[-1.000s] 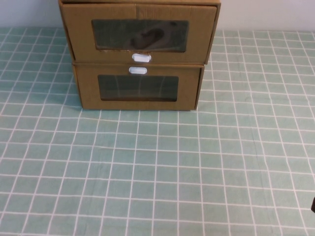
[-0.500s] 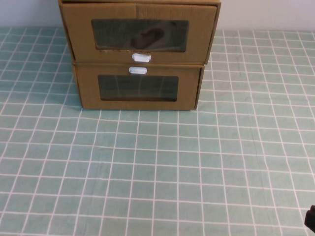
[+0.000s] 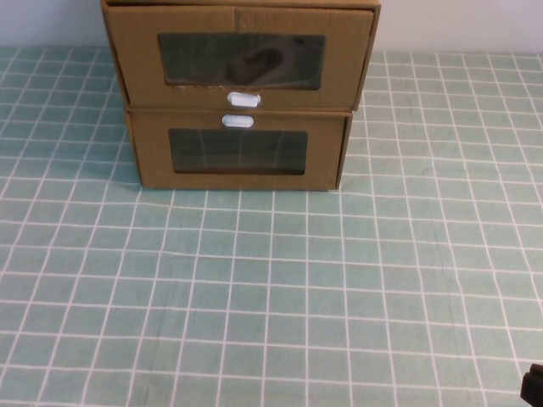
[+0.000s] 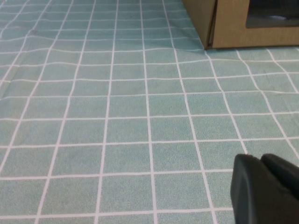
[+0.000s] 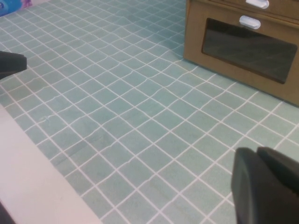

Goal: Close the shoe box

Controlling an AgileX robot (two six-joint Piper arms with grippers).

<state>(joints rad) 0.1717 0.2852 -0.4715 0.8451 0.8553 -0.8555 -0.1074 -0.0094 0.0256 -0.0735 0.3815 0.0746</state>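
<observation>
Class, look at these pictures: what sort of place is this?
Probably a robot test bench: a table under a green checked cloth, two stacked cardboard shoe boxes, the right tool at the near edge, the left tool low over cloth.

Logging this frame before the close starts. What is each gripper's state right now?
Left gripper: low over the table, away from the shoe box; holding nothing, cannot be told.
Right gripper: near the table's near-right corner, holding nothing, cannot be told.

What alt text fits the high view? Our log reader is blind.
Two brown cardboard drawer boxes stacked at the far edge of a green checked tablecloth: the shoe box above the lower box. Only a tip of the right gripper shows; the left gripper is unseen.
</observation>
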